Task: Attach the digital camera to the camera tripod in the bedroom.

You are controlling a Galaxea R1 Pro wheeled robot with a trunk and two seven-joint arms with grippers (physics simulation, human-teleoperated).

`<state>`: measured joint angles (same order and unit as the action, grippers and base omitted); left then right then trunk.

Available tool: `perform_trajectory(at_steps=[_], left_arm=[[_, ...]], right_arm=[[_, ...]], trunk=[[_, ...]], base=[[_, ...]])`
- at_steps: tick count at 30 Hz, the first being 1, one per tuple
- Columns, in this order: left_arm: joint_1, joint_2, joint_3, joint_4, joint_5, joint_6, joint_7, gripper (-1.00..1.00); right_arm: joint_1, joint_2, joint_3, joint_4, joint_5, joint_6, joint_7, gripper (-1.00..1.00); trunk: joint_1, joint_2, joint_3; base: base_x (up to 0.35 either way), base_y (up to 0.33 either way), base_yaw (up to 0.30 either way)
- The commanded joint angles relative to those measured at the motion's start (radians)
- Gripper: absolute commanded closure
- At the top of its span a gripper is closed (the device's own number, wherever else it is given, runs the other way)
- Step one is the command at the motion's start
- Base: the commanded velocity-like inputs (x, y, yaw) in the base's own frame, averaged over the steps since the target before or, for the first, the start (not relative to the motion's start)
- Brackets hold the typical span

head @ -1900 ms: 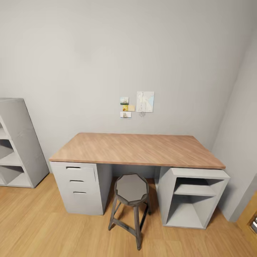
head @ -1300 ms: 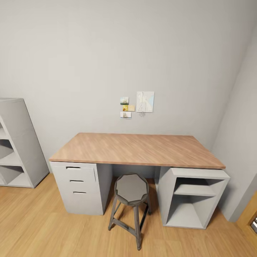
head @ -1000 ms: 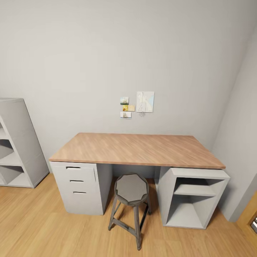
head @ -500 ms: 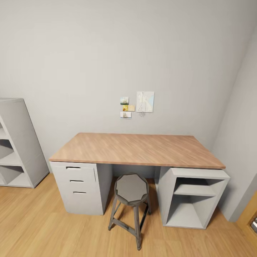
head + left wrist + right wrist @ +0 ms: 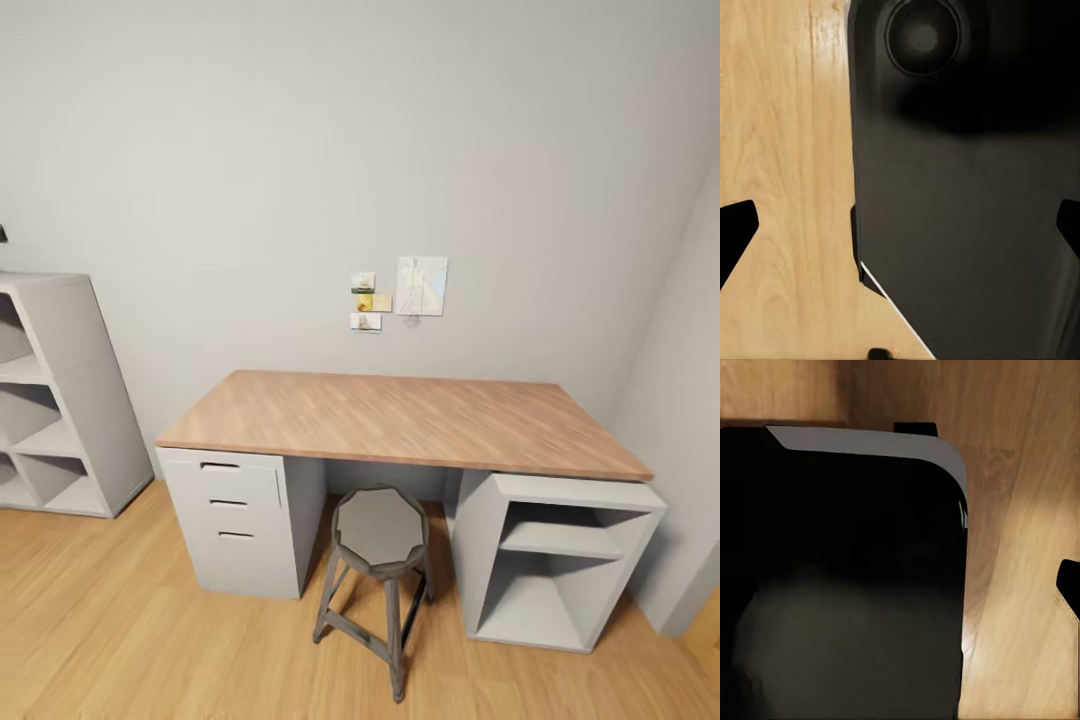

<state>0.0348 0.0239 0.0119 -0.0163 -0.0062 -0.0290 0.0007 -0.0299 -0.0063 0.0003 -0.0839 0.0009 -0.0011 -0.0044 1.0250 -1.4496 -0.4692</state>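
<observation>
Facing a bare desk and stool, the robot seems to be searching, arms hung over the floor, left fingertips wide, right grip unclear, camera and tripod unseen.

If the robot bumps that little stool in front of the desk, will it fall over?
Probably not easily. The stool has legs splayed wider than its seat, joined by low crossbars, so it likely resists tipping. It looks like metal, so fairly heavy and stiff. On the smooth wood floor it may slide instead.

We see room in home: wood-topped table with drawers, grey stool, grey shelf, little pictures on grey wall, wood floor.
</observation>
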Motion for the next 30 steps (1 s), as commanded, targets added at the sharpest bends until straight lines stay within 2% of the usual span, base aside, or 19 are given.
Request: perform_trajectory(at_steps=[1,4,5,7,13,20,30], left_arm=[[0.0,0.001,0.01,-0.002,-0.001,-0.006,0.0,-1.0],[0.0,0.003,0.034,-0.002,-0.001,-0.018,0.0,-1.0],[0.0,0.005,0.065,-0.003,-0.002,-0.032,0.0,-1.0],[0.0,0.011,0.097,-0.003,-0.003,-0.044,-0.002,-1.0],[-0.009,0.033,0.175,-0.005,-0.002,-0.059,-0.01,-1.0],[-0.022,0.041,0.216,-0.006,-0.002,-0.064,-0.012,-1.0],[-0.028,0.042,0.229,-0.007,-0.001,-0.066,-0.012,-1.0]], right_arm=[[0.0,0.0,0.001,-0.001,0.0,-0.001,-0.001,-1.0],[-0.001,0.0,0.002,-0.002,0.0,-0.002,-0.002,-1.0],[-0.005,0.0,0.003,-0.003,0.002,-0.002,-0.004,-1.0],[-0.013,0.001,0.003,-0.004,0.008,-0.001,-0.005,-1.0],[-0.05,0.006,0.004,-0.005,0.057,0.005,-0.008,-1.0],[-0.083,0.009,0.004,-0.005,0.08,0.008,-0.009,-1.0],[-0.095,0.011,0.004,-0.005,0.087,0.009,-0.01,-1.0]], trunk=[[0.0,0.0,-0.001],[0.0,0.0,-0.001],[0.0,0.0,-0.001],[0.0,0.0,-0.001],[0.0,0.0,-0.001],[0.0,0.0,-0.001],[0.0,0.0,-0.001]], base=[[0.0,0.0,0.249],[0.0,0.0,0.259],[0.0,0.0,0.273],[0.0,0.0,0.278],[0.0,0.0,0.284],[0.0,0.0,0.288],[0.0,0.0,0.289]])
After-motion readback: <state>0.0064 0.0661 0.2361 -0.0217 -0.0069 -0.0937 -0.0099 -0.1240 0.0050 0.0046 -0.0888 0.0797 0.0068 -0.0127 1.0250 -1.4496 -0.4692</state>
